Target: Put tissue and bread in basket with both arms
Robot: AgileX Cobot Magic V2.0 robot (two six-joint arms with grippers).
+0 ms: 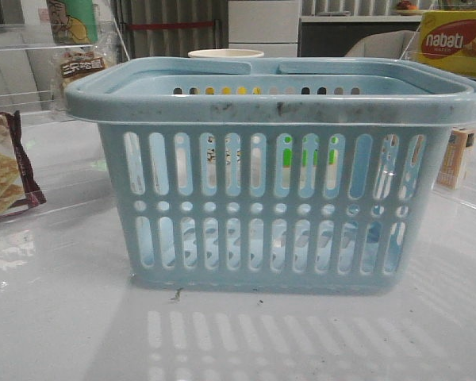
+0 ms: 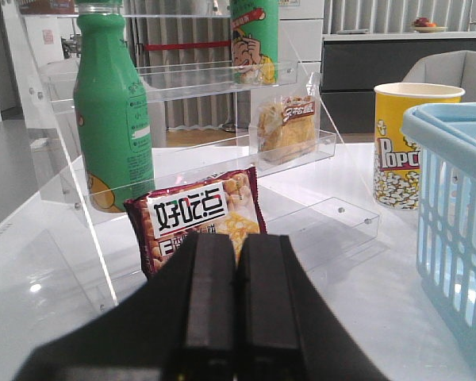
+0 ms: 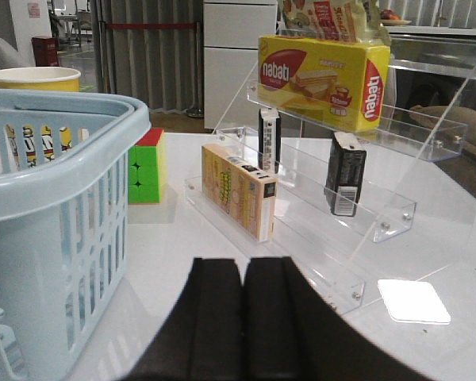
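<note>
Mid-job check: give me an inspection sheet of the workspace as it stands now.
Surface: glossy white table, a small speck near the basket's base.
Job's things: basket upright at centre; bread on the left acrylic shelf; tissue, two black packs standing on the right acrylic rack.
Clutter: cracker packet, green bottle, popcorn cup, nabati box, puzzle cube, yellow carton.
Grippers: left gripper and right gripper with fingers together, holding nothing.
Cables: nothing seen.
Surroundings: cabinets, curtains.

Front cam: low, close, facing basket (image 1: 278, 198) side-on. Wrist cams look outward past left/right shelves (image 2: 190, 119) (image 3: 365, 159); all share basket.
</note>
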